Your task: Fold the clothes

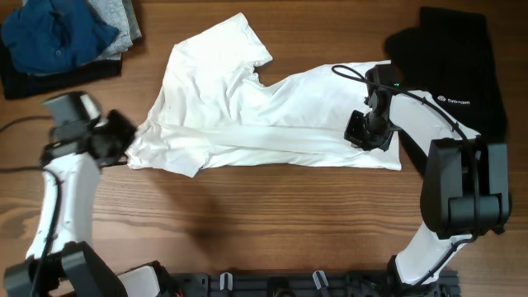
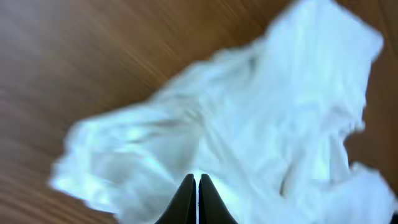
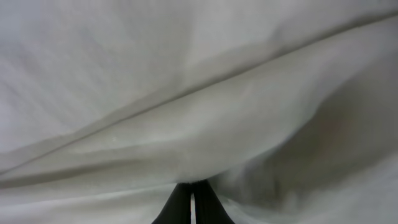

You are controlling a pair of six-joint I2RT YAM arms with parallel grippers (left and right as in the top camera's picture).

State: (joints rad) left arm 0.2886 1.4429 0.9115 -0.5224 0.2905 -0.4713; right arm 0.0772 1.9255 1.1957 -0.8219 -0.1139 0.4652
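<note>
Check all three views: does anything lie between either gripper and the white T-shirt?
Nothing visible does. The left gripper is shut above the left edge of the T-shirt and the right gripper is shut on its right part, cloth directly at the right tips only. The black garment and the folded pile lie off to the sides.

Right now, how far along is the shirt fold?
Done: only one long lengthwise fold band on the white T-shirt. In hand: right gripper, shut, seems to pinch that band's right end; left gripper is shut but empty. Remaining: the sleeve sticks out, body lies wide and wrinkled.
</note>
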